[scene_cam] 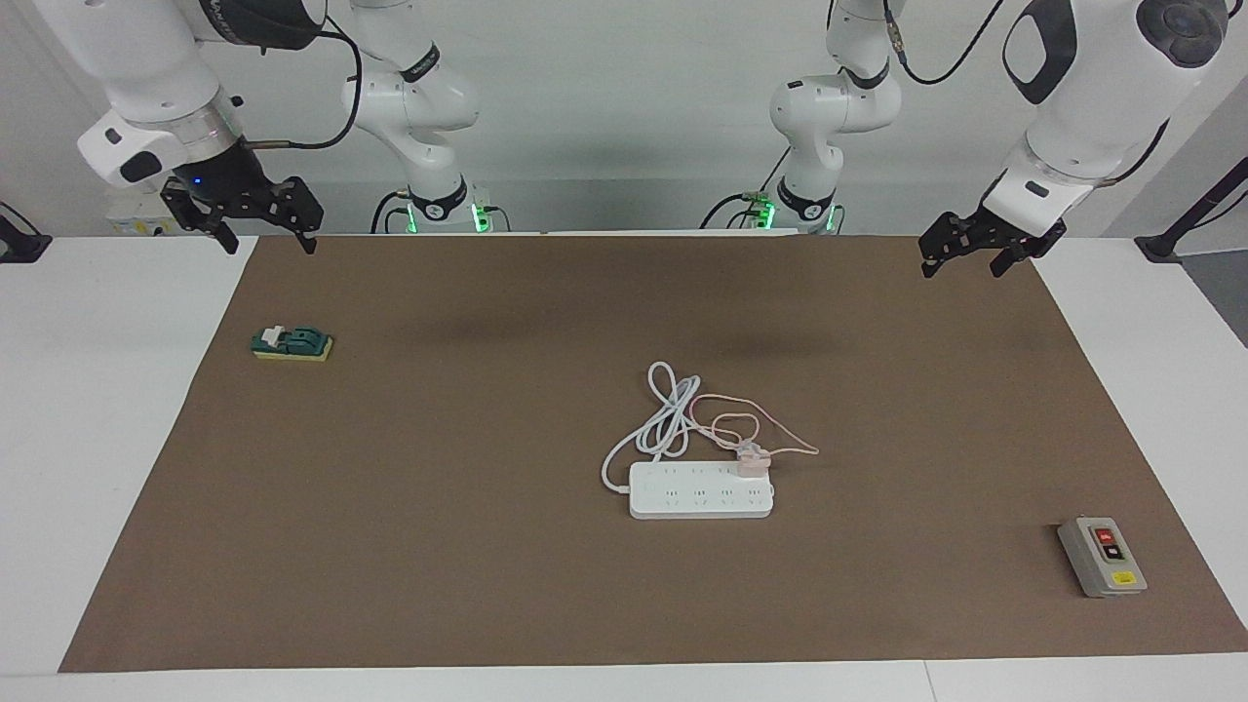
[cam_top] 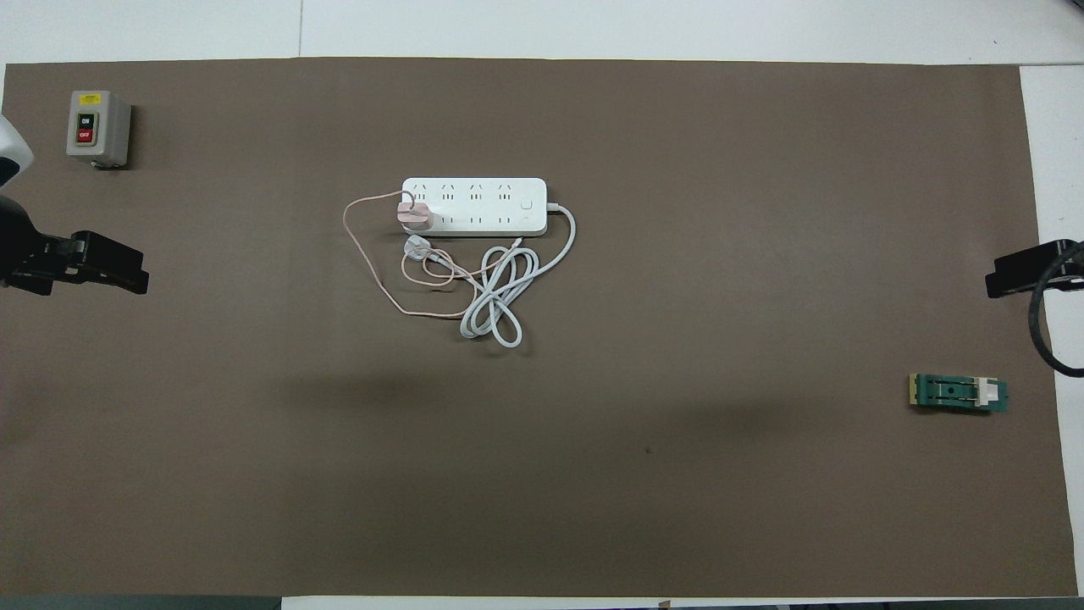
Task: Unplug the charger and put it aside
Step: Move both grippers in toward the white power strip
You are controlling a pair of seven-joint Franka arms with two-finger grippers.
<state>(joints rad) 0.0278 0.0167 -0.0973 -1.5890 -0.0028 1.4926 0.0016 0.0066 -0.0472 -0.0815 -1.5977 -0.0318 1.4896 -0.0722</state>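
The charger (scene_cam: pixel 753 464) is a small pale pink cube plugged into the end socket of the white power strip (scene_cam: pixel 700 492) in the middle of the brown mat. Its thin pink cable (scene_cam: pixel 780 431) loops on the mat on the side nearer to the robots. In the overhead view the charger (cam_top: pixel 414 215) sits on the power strip (cam_top: pixel 487 206). My left gripper (scene_cam: pixel 960 266) hangs open and empty over the mat's edge at the left arm's end; it also shows in the overhead view (cam_top: pixel 127 273). My right gripper (scene_cam: pixel 270 244) hangs open and empty at the right arm's end, and shows in the overhead view (cam_top: pixel 1008 278).
The strip's thick white cord (scene_cam: pixel 663 414) lies coiled beside the pink cable. A grey box with red and black buttons (scene_cam: pixel 1102 557) stands farther from the robots at the left arm's end. A small green and yellow switch block (scene_cam: pixel 291 343) lies near the right arm's end.
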